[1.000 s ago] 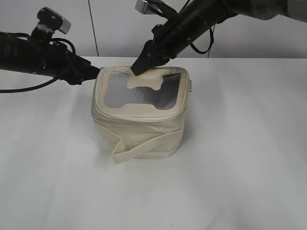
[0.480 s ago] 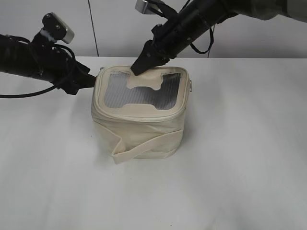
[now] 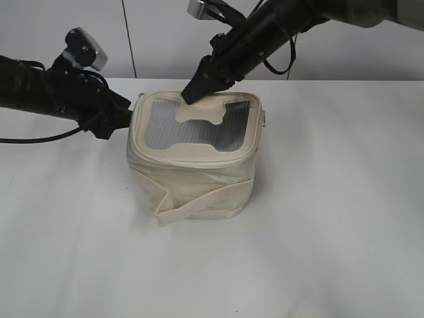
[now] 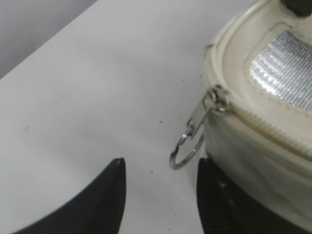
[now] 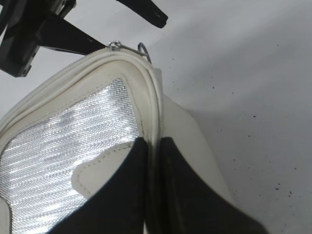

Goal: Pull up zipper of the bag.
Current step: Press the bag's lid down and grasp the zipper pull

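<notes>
Left claw [image 4: 158, 195] gapes open, the zipper's ring pull [image 4: 186, 151] dangling just ahead between its fingers; right claw [image 5: 152, 195] pinches the bag's rim [image 5: 155, 105].

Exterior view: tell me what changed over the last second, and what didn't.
The left arm's wrist rolled: its camera block sank and tipped right, and the left gripper slid a little down the left side of the bag. In the left wrist view it is open, with the zipper pull's ring hanging free between its fingers. Nothing was grabbed or released. The right gripper stayed pinched on the bag's top rim; the bag did not move.
</notes>
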`<state>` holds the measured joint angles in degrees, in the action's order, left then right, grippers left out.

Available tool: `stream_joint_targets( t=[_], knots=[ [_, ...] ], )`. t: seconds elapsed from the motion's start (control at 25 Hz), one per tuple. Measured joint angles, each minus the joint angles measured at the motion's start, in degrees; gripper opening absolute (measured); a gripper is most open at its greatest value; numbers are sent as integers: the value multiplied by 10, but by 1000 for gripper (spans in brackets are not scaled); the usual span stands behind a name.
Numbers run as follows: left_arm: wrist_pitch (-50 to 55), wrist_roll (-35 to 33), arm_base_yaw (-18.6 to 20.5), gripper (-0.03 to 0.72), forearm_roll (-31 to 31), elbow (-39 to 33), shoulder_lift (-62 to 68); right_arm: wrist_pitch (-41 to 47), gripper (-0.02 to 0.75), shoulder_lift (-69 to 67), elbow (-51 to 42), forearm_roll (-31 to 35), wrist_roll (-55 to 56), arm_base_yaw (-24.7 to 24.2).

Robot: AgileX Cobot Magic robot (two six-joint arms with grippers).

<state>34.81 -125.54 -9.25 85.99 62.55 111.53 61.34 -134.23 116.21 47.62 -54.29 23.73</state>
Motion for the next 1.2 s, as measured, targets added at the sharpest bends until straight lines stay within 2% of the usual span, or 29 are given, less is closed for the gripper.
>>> stream_joint_targets(
  t=[0.28,0.4,0.48,0.6,0.68,0.76,0.88,1.08,1.2],
  knots=[
    [1,-113,-10,372,38,0,4,1,51,0,0,0,0,0],
    [-7,-137,-18,361,41,2,4,2,51,0,0,-1,0,0],
    [-9,-141,-23,302,41,2,4,4,51,0,0,-1,1,0],
    [-7,-144,-28,137,35,2,4,3,51,0,0,-1,1,0],
    [-5,-144,-30,36,32,2,5,3,51,0,0,-1,1,0],
    [-7,-144,-31,-2,32,2,5,2,50,0,0,-1,1,0],
    [-26,-137,-34,-4,33,2,5,1,51,0,0,-1,1,0],
    [-39,-28,-35,-4,-22,-5,-9,-1,51,0,0,-1,12,0],
    [-65,-7,-35,-4,-38,-34,-39,-3,51,0,0,-1,16,0]
  ],
)
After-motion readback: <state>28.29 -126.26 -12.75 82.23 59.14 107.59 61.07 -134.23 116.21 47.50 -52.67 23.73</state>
